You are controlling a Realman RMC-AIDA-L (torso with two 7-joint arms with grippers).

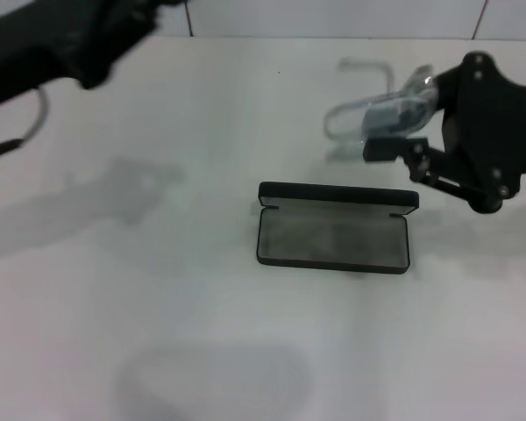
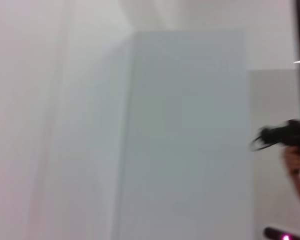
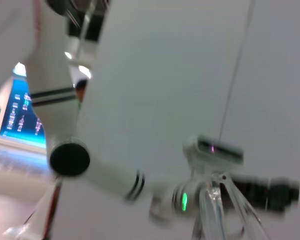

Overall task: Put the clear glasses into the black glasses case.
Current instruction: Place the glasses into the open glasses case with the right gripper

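Note:
The black glasses case (image 1: 333, 237) lies open at the middle of the table, grey lining up and lid raised along its far side. The clear glasses (image 1: 368, 110) hang above the table behind the case and to its right, tilted, one clear arm pointing toward the back. My right gripper (image 1: 393, 130) comes in from the right and is shut on the glasses near the lens. In the right wrist view, clear arms of the glasses (image 3: 212, 210) show close to the camera. My left gripper (image 1: 114, 35) is raised at the far left back, away from both.
The white table (image 1: 158, 289) carries shadows of both arms. A tiled wall edge (image 1: 333, 17) runs along the back. The left wrist view shows a pale panel (image 2: 190, 140) and a dark object (image 2: 285, 136) at one side.

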